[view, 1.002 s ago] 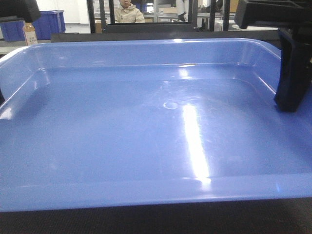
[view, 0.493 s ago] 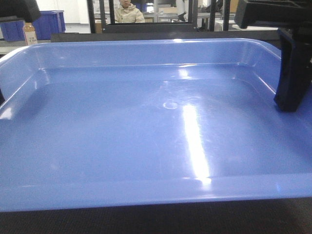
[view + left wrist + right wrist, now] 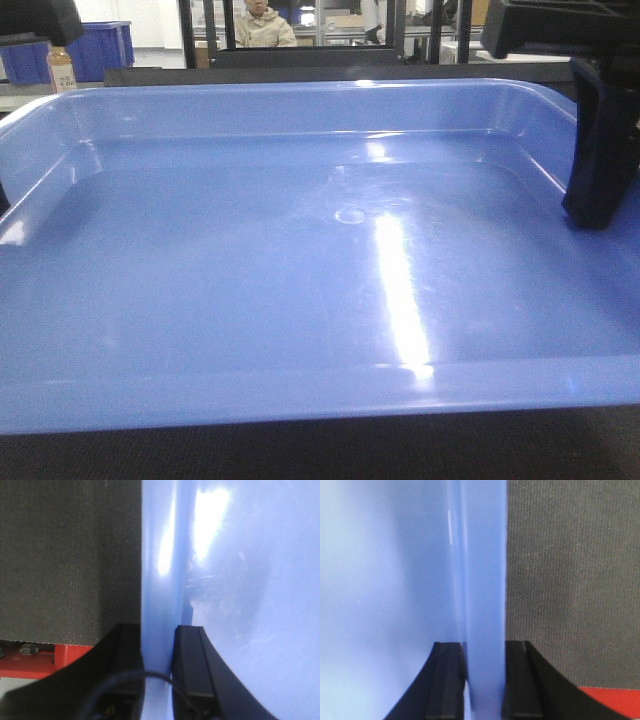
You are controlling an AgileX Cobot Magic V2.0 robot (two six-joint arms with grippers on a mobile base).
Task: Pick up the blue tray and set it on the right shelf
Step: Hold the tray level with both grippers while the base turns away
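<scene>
**A:** Where is the blue tray (image 3: pixel 300 280) lying?

**B:** It is filling almost the whole front view, open side up, over a dark woven mat (image 3: pixel 65 555). I cannot tell whether it is resting on the mat or hanging just above it.

**A:** What is the left gripper (image 3: pixel 158 631) doing?

**B:** It is pinching the tray's left side wall, closed down to the wall's thickness. One black finger (image 3: pixel 125 650) is pressing on the outside below the rim, and the other is pressing against the inner face.

**A:** And the right gripper (image 3: pixel 481 647)?

**B:** It is clamping the right side wall in the same way. One finger is sitting inside the tray and the other is outside, above the mat.

**A:** What is showing around it?

**B:** A bright streak of glare is running across the tray's floor. Behind the far rim, a person in a beige top (image 3: pixel 262 25) is sitting between dark uprights. Darker blue bins (image 3: pixel 100 45) are standing at the far left, with a small bottle (image 3: pixel 62 68) just in front of them. A red edge (image 3: pixel 65 657) is showing below the mat, beside the left gripper.
</scene>
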